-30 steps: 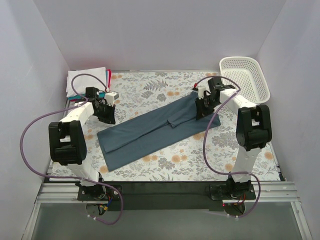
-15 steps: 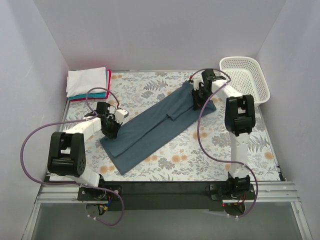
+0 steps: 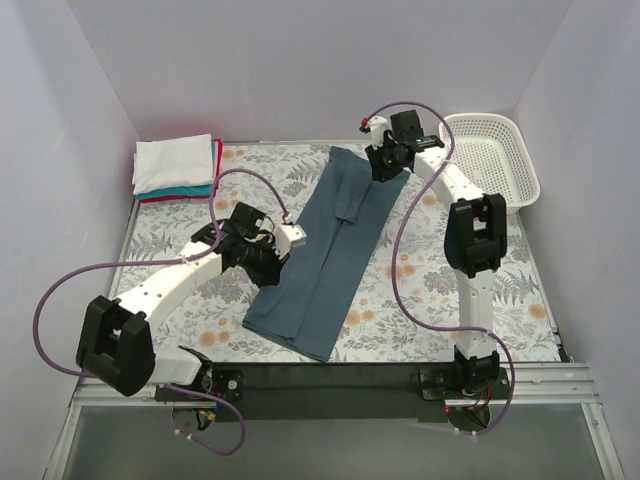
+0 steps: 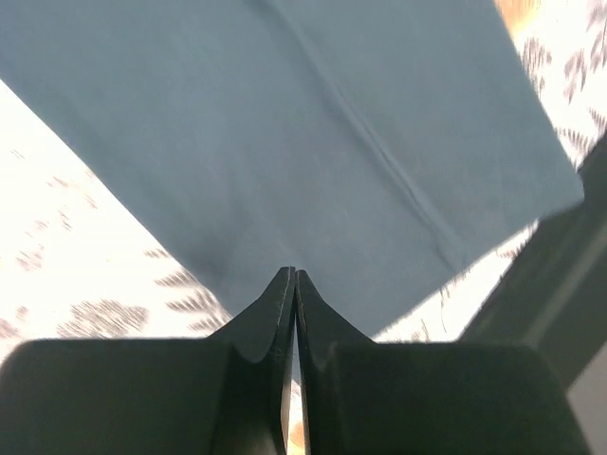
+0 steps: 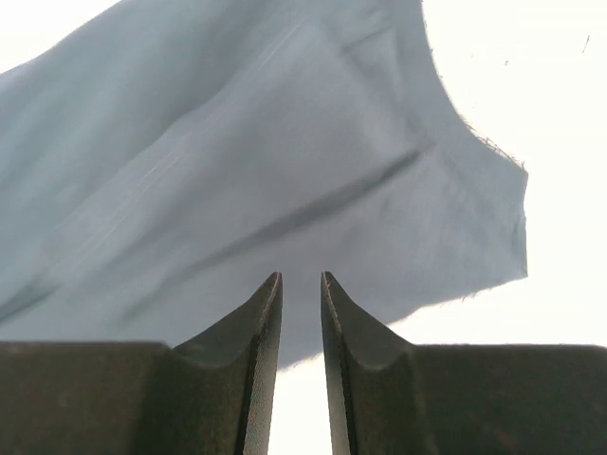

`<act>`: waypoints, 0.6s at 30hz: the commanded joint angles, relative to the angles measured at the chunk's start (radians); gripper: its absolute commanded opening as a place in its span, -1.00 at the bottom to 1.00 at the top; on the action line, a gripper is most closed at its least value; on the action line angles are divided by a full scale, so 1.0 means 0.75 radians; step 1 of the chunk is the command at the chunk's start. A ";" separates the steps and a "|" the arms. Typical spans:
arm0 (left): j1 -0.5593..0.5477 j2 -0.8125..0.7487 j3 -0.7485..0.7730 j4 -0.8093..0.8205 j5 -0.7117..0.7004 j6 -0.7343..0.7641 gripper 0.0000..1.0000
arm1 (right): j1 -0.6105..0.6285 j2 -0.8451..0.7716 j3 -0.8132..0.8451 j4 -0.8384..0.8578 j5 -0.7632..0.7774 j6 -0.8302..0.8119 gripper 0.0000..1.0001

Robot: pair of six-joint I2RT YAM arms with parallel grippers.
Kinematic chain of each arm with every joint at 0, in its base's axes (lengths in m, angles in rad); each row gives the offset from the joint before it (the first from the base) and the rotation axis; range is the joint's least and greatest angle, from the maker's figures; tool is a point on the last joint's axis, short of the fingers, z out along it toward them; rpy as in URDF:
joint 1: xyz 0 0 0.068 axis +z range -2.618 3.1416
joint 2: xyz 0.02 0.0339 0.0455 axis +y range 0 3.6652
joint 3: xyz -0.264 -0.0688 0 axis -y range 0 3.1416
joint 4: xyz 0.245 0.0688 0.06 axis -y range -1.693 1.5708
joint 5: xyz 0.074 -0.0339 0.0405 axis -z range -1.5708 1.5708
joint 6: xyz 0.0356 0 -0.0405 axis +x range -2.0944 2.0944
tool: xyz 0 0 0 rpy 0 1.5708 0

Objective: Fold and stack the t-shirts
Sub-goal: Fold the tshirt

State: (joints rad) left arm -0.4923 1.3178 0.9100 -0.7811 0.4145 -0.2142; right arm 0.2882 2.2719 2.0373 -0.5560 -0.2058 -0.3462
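Observation:
The dark slate-blue t-shirt lies folded into a long strip running from the far middle toward the near edge of the floral table. My left gripper sits at its left long edge, jaws closed and empty above the cloth; in the left wrist view the shirt spreads out ahead of it. My right gripper is at the strip's far right corner, jaws part open, holding nothing. Folded white, teal and red shirts are stacked at the far left.
A white plastic mesh basket stands at the far right corner. White walls close the table on three sides. The black front rail runs along the near edge, close to the strip's lower end.
Both grippers have swung the shirt round from a diagonal lie to nearly lengthwise. The left gripper moved right and nearer; the right gripper moved farther back and left.

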 commanded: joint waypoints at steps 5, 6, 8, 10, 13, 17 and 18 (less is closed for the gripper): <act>0.006 0.212 0.075 0.209 -0.004 0.005 -1.00 | -0.006 -0.270 -0.372 0.032 -0.222 0.179 -0.44; 0.004 0.259 0.069 0.229 -0.011 0.013 -1.00 | -0.004 -0.250 -0.391 0.032 -0.235 0.189 -0.46; 0.002 0.300 0.065 0.283 -0.051 0.016 -1.00 | -0.002 -0.215 -0.403 0.030 -0.255 0.214 -0.50; 0.000 0.356 0.061 0.293 -0.064 0.032 -1.00 | -0.002 -0.160 -0.391 0.034 -0.239 0.228 -0.53; -0.016 0.372 0.020 0.289 -0.060 0.058 -1.00 | -0.002 -0.082 -0.352 0.032 -0.215 0.239 -0.54; -0.120 0.372 -0.076 0.289 -0.054 0.071 -1.00 | -0.002 0.022 -0.254 0.030 -0.133 0.210 -0.54; -0.143 0.378 -0.102 0.289 -0.050 0.065 -1.00 | -0.004 0.061 -0.236 0.032 -0.118 0.202 -0.54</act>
State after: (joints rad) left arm -0.5388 1.6096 0.8883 -0.5690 0.3706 -0.1856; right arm 0.2848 2.2646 1.7939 -0.5419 -0.3355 -0.1867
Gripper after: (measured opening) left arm 0.006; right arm 0.230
